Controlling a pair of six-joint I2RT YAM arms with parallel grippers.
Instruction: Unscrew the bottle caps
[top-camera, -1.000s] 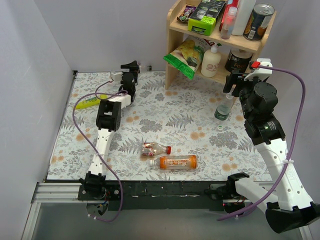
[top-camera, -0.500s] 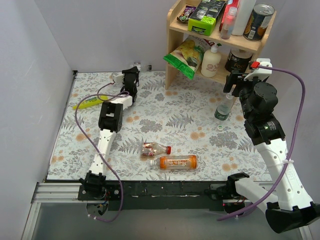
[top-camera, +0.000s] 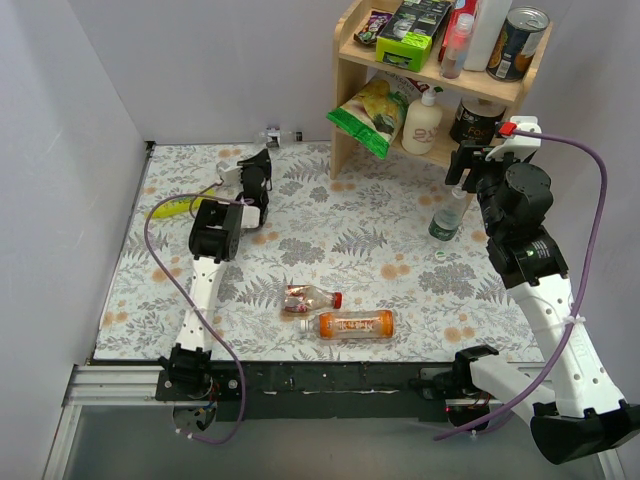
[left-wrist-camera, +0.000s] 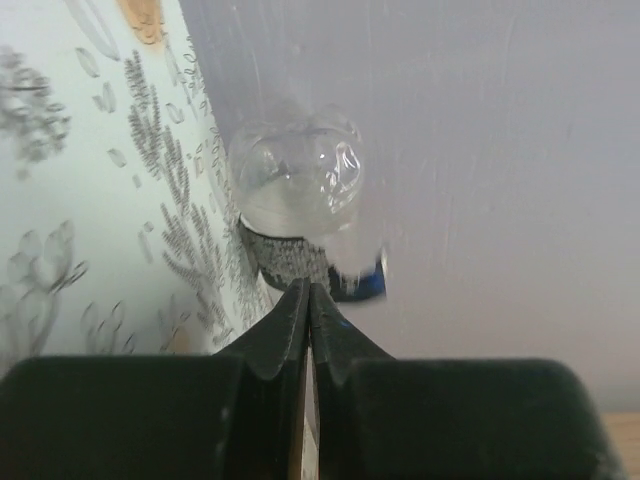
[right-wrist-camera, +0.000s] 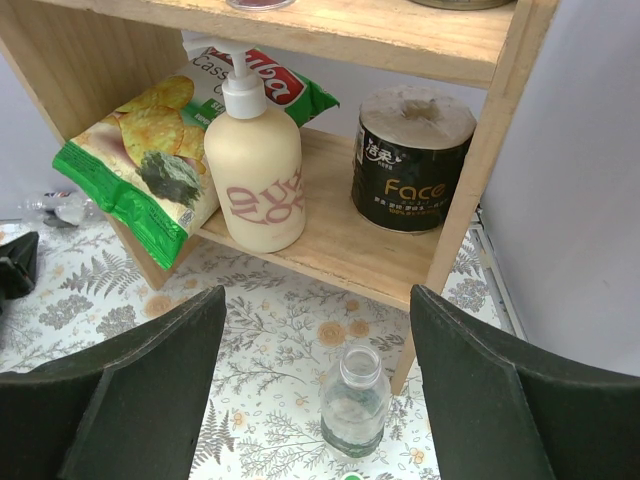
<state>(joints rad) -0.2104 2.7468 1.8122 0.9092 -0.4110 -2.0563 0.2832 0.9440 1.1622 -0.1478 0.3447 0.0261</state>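
Note:
My left gripper (top-camera: 262, 160) (left-wrist-camera: 308, 298) is shut on nothing, a short way from a dark-blue-labelled bottle (top-camera: 281, 135) (left-wrist-camera: 297, 185) that lies along the back wall with its base towards me. Its cap is hidden. My right gripper (top-camera: 467, 168) (right-wrist-camera: 318, 292) hangs open above an upright green-labelled bottle (top-camera: 447, 220) (right-wrist-camera: 354, 405) whose neck is bare. A small round cap (top-camera: 441, 255) lies on the table beside it. Near the front, a reddish-labelled bottle (top-camera: 308, 298) with a red cap (top-camera: 338, 299) lies next to an orange bottle (top-camera: 357, 324) with a whitish cap (top-camera: 304, 325).
A wooden shelf (top-camera: 440, 75) stands at the back right, holding a green snack bag (right-wrist-camera: 140, 160), a white pump bottle (right-wrist-camera: 253, 170), a dark paper roll (right-wrist-camera: 415, 160) and tins. A yellow-green object (top-camera: 180, 205) lies at the far left. Walls close the back and left.
My left gripper has closed and drawn back from the back wall, away from the dark-blue-labelled bottle. The bottle stays at the wall. The right arm has not moved.

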